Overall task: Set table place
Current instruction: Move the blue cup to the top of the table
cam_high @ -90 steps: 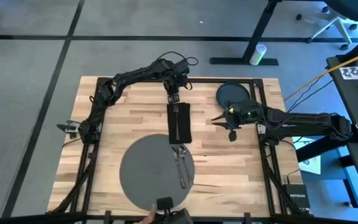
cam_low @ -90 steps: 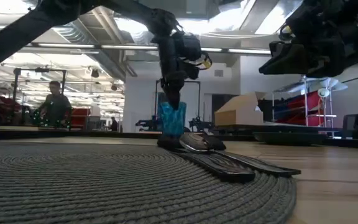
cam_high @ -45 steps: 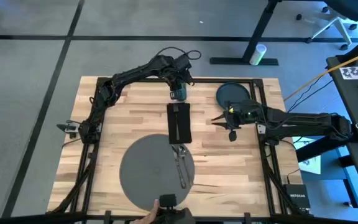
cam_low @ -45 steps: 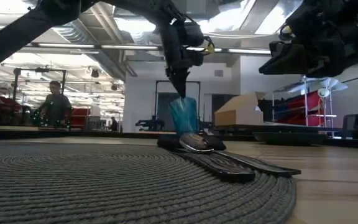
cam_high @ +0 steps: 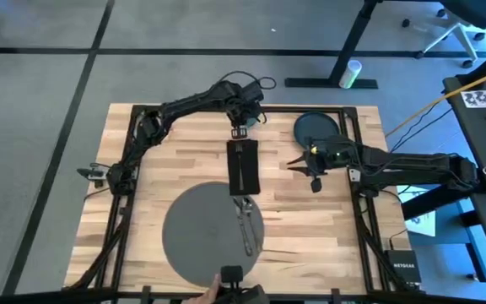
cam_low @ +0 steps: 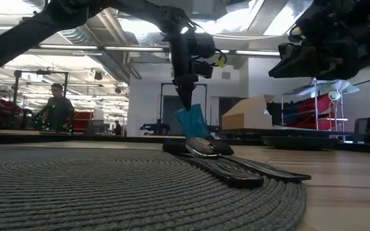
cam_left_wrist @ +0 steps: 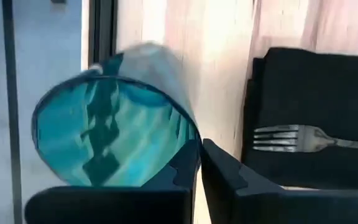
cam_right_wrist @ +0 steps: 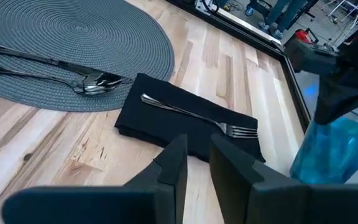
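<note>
High view: the left end effector (cam_high: 241, 128) hangs at the bench's (cam_high: 184, 165) far edge, just beyond the black napkin (cam_high: 243, 167). One grey mat (cam_high: 201, 232) lies near; one dark plate (cam_high: 315, 128) sits by the right end effector (cam_high: 314, 180).

Low view: one teal cup (cam_low: 191, 120) hangs tilted, pinched at its rim.

Left wrist view: narrow fingers (cam_left_wrist: 185, 165) clamp the cup wall; one fork (cam_left_wrist: 303, 138) lies on the napkin. Levelling the cup before lowering looks wise.

Right wrist view: its jaws stand narrowly apart, empty; two utensils (cam_right_wrist: 55, 78) rest on the mat.
</note>
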Robot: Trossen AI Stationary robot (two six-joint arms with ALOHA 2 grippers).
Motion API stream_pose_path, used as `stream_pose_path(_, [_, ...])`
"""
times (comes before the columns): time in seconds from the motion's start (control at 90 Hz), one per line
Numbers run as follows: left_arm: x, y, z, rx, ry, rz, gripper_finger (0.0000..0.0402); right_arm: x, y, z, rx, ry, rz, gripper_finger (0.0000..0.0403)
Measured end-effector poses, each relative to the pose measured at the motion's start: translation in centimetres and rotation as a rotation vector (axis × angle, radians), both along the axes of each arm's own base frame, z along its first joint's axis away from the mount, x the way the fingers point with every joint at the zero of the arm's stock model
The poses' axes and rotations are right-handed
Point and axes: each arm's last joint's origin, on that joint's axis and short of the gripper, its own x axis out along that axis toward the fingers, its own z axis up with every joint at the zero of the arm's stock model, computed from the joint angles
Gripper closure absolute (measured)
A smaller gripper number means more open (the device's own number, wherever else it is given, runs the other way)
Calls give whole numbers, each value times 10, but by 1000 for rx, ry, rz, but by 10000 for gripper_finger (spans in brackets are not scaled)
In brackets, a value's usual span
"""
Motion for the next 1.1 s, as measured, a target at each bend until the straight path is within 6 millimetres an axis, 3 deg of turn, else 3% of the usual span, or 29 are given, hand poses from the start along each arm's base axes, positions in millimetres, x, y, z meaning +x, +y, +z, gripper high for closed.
stream_pose_path(0.367, [-1,1,-4,59,64,-22,402,0,0,-1,2,8,0,349])
stream_pose_path(0.711, [-4,2,16,119,77,-31,401,0,0,-1,3,8,0,349])
stream_pose_path(1.1, [-5,-2,13,101,121,-69,401,0,0,-1,3,8,1,349])
